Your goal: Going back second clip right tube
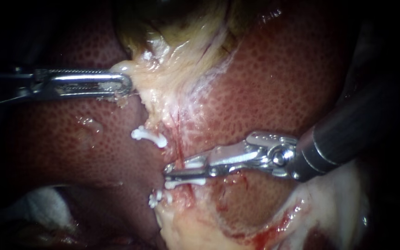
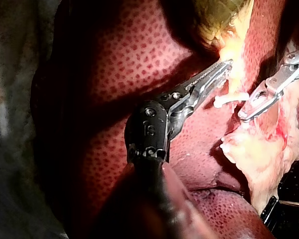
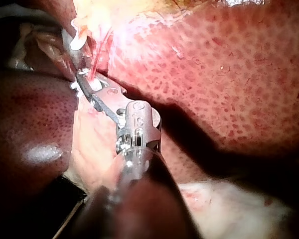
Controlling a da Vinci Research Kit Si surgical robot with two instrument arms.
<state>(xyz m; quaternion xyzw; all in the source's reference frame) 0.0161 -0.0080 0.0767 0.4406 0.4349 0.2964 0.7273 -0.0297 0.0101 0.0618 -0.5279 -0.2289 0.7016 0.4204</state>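
Mottled liver (image 1: 278, 92) backs left instrument (image 1: 127, 84), jaws clamping pale tissue (image 1: 163, 78), and right instrument (image 1: 168, 172), jaws slightly parted beside white clip (image 1: 186, 183).

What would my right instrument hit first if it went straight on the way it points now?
Probably the dark liver lobe just ahead. The right instrument points to the endoscope view's left, a white clip lying close beside its tip. Depth is unclear, so contact isn't certain.

Bright light falls on the middle of the scene, and the edges sink into darkness. A pale cloth-like patch (image 1: 40, 207) lies near left.
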